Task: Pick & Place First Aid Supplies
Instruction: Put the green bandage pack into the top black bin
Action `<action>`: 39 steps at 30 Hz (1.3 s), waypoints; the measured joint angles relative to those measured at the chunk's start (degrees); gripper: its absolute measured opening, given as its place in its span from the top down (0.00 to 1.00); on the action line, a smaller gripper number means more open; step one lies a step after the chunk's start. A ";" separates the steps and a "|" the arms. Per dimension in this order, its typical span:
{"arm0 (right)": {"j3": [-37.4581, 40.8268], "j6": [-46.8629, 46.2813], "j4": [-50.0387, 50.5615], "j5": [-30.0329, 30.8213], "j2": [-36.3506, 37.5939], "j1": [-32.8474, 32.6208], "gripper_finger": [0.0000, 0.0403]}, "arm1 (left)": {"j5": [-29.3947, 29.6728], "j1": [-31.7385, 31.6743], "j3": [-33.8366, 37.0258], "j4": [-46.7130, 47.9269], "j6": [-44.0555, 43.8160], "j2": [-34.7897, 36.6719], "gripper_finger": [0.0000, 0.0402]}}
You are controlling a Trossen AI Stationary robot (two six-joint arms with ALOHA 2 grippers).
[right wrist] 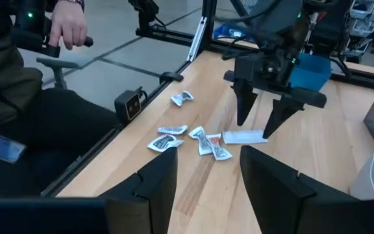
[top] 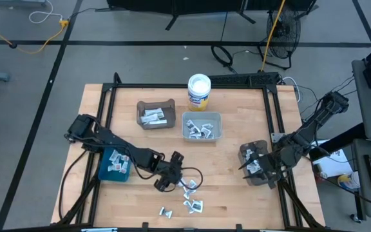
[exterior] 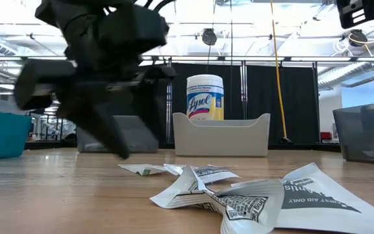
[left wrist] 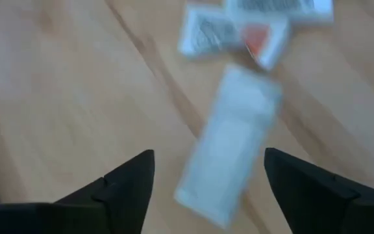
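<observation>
On the left, the left gripper [top: 165, 181] hangs low over the wooden table [top: 237, 193], fingers spread wide to either side of a plain white flat packet [left wrist: 229, 146] lying on the wood between them, not pinched. Just right of it lie loose crumpled white packets [top: 192, 196] with dark and red print. Far right, the right gripper [top: 253, 166] sits at the dark bin [top: 263, 177], its fingers apart, holding nothing.
</observation>
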State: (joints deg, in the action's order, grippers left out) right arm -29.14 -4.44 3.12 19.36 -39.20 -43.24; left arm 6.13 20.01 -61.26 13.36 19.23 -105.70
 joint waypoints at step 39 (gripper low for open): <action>0.44 1.04 -2.05 0.00 0.02 0.02 0.62 | -11.01 -3.18 -5.63 10.95 -10.60 -7.13 0.68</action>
State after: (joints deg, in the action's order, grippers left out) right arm -28.70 -3.40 1.07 19.35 -39.18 -43.22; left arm -4.89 16.83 -66.89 24.32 8.62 -112.83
